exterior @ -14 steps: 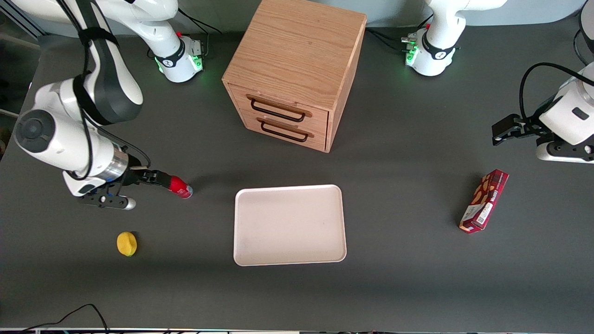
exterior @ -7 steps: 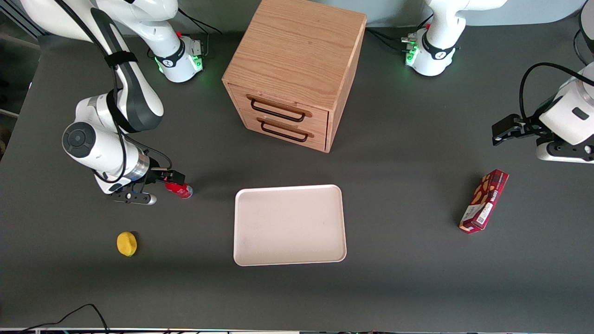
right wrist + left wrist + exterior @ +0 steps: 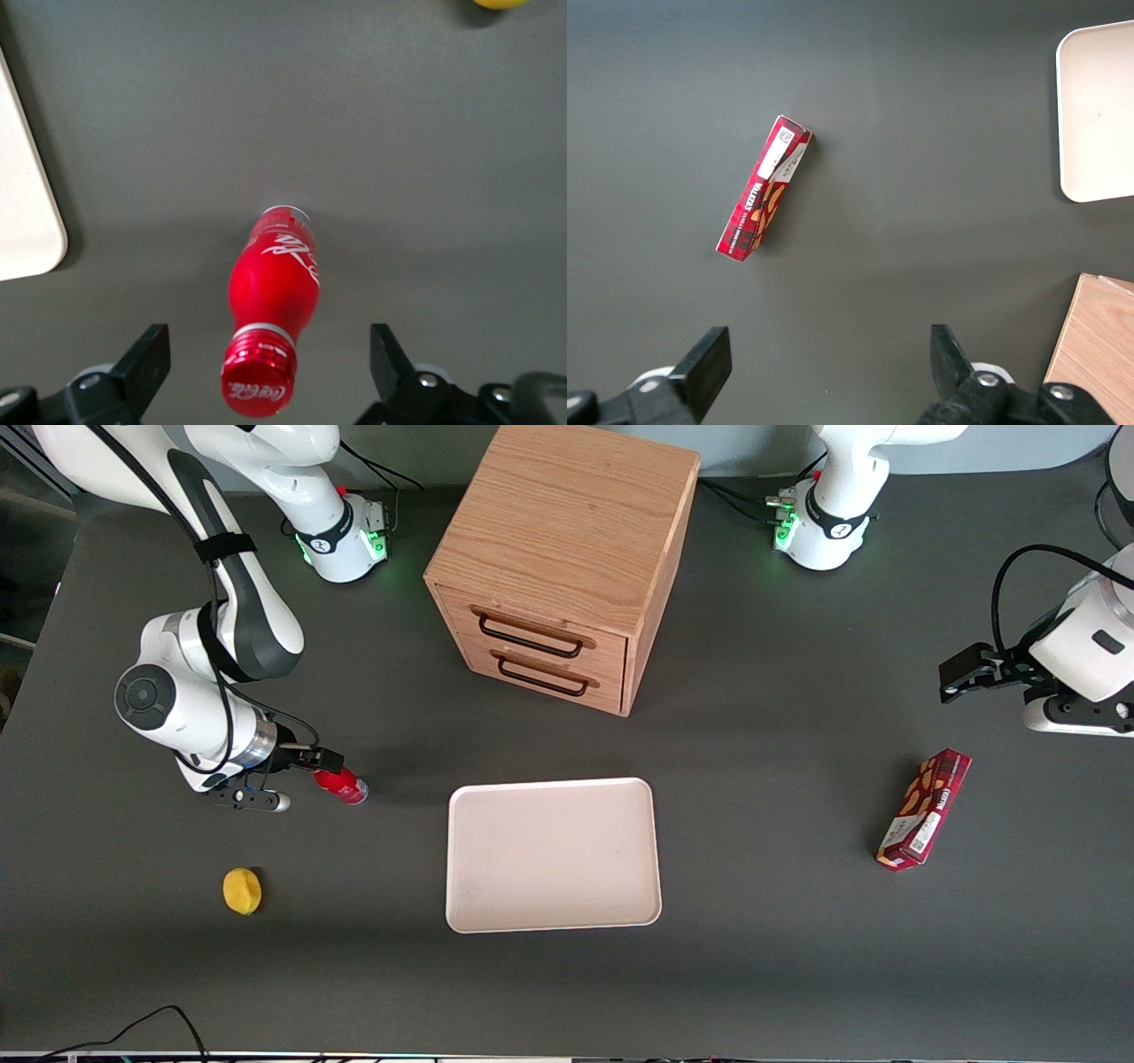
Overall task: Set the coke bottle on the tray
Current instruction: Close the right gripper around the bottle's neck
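Note:
The coke bottle (image 3: 344,785), small and red with a red cap, stands on the dark table toward the working arm's end, beside the tray and apart from it. In the right wrist view the coke bottle (image 3: 273,283) points its cap up at the camera. My gripper (image 3: 325,764) hangs just above the cap. It is open, and its two black fingers stand wide on either side of the cap without touching it; the gripper's midpoint (image 3: 268,347) lies over the neck. The cream-pink tray (image 3: 549,785) lies flat with nothing on it, and its rounded corner (image 3: 27,221) shows in the right wrist view.
A yellow lemon (image 3: 241,890) lies nearer the front camera than the bottle. A wooden two-drawer cabinet (image 3: 567,540) stands farther from the camera than the tray. A dark red snack box (image 3: 923,808) lies toward the parked arm's end.
The right arm has come down lower over the bottle, and the gripper now sits close above the cap. The bottle, tray, lemon and box have not moved.

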